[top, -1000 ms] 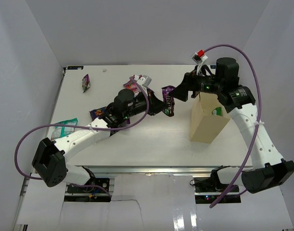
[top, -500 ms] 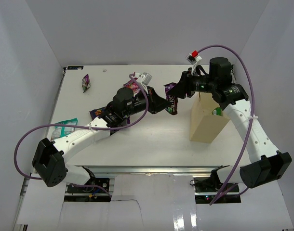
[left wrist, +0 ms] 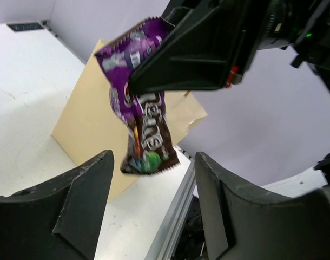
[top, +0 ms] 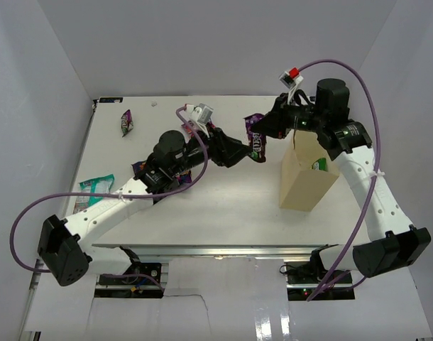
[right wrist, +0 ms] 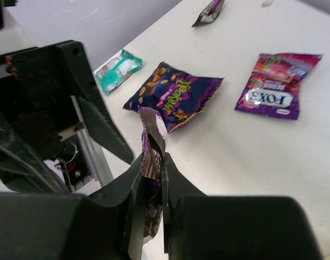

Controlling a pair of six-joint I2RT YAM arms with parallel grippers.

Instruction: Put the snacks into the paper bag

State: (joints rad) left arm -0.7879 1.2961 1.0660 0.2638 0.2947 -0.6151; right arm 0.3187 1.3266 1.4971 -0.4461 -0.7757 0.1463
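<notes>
A purple and brown candy packet [top: 255,143] hangs in the air just left of the tan paper bag [top: 305,177]. My right gripper [top: 265,132] is shut on its upper end; the wrist view shows the packet [right wrist: 152,142] pinched flat between the two fingers. My left gripper [top: 239,151] stands open just left of the packet. In its wrist view the packet [left wrist: 144,123] dangles beyond the spread left gripper [left wrist: 154,176], touching neither finger, with the paper bag [left wrist: 84,116] behind it.
On the table lie a big purple bag [right wrist: 176,95], a pink-red bag [right wrist: 278,84], a pale teal packet [top: 96,185] and a small dark purple bar [top: 127,122]. Something green-white [top: 320,165] shows inside the bag's open top. The table's front rail [top: 223,249] runs below.
The left gripper opened and let go of the packet while the right gripper shut on it. The left arm drew back slightly; the packet rose a little towards the bag.
</notes>
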